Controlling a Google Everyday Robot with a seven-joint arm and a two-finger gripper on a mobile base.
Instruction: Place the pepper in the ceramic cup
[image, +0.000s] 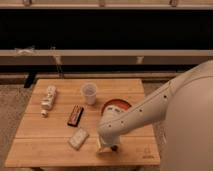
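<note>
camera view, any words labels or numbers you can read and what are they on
No text is legible.
White bottle: label too blurred to read.
Dark brown bar: nothing legible.
White packet: nothing legible.
Ceramic cup: plain.
Small mark at the front right corner of the table: too small to read.
Pincer, low over the table's front edge: no marking visible.

arm in from view's R, elbow bent, gripper (107, 146) pointed down, low centre

Gripper (106, 148) low over the table (40, 150), near its front edge.
Pale packet (78, 138) just left of it; brown bar (75, 115) and ceramic cup (89, 93) farther beyond-left; orange bowl (114, 106) behind it, partly covered by the arm (150, 112).
</note>
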